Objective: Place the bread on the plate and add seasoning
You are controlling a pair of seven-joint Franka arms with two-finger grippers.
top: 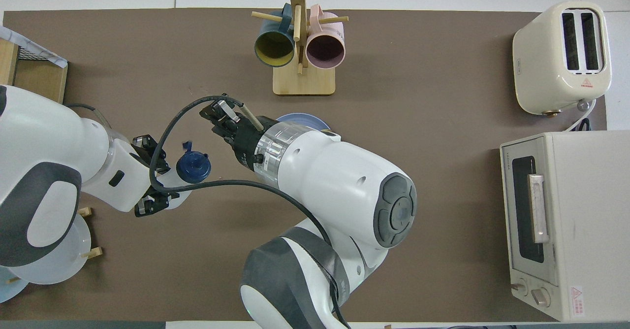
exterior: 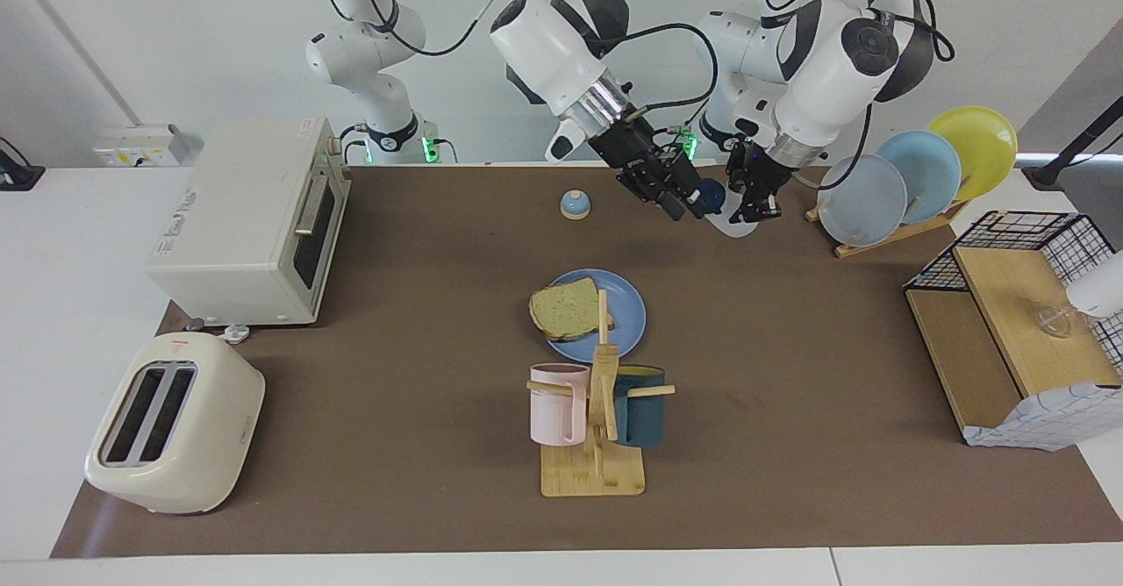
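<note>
The bread lies on the blue plate in the middle of the table, hanging over its rim toward the right arm's end. In the overhead view only the plate's rim shows past the right arm, and the bread is hidden. My left gripper is shut on the seasoning bottle, which is tilted in the air with its navy cap toward my right gripper. The right gripper is right beside the cap.
A blue-domed bell sits nearer to the robots than the plate. A mug tree with pink and dark blue mugs stands just farther out. Toaster oven and toaster are at the right arm's end, plate rack and wire shelf at the left arm's.
</note>
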